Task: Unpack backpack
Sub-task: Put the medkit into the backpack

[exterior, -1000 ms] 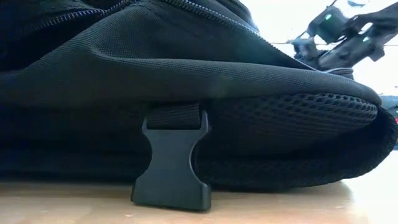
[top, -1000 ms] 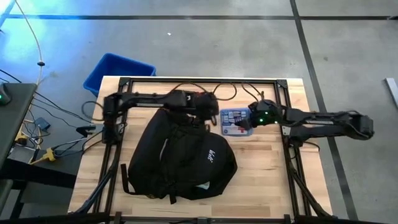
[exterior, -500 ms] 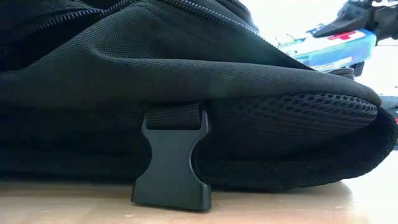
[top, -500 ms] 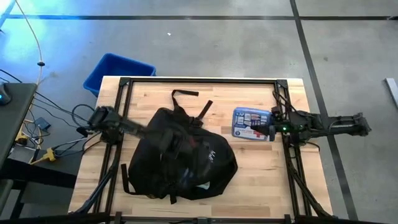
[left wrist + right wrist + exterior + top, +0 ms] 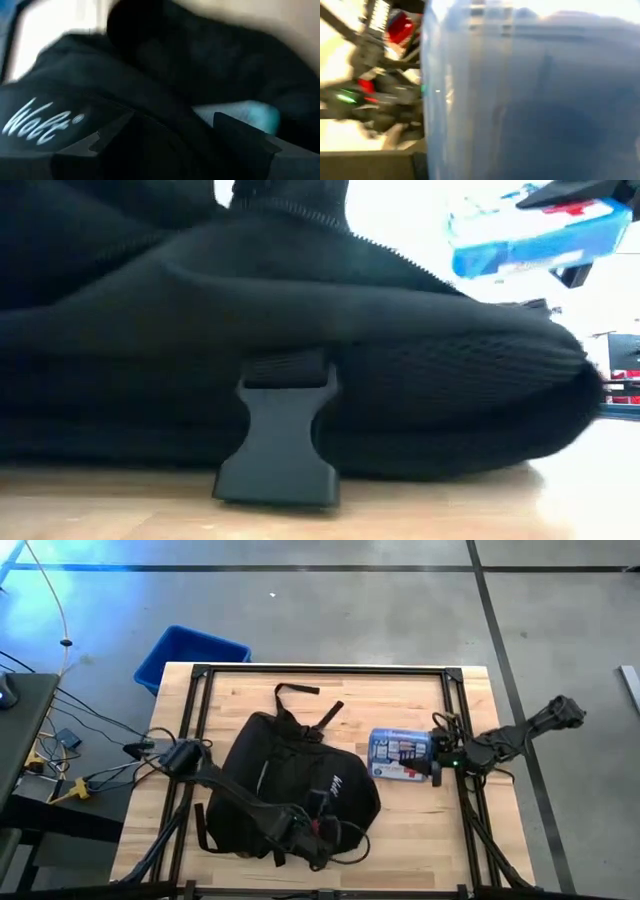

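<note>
While right gripper [image 5: 436,762] grips blue pack [image 5: 400,755], backpack [image 5: 290,785] flat

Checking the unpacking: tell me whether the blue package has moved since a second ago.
Yes. In the high view the blue package, held by the right pincer, has shifted toward the near table edge and slightly right, away from the table frame's far rail.
</note>
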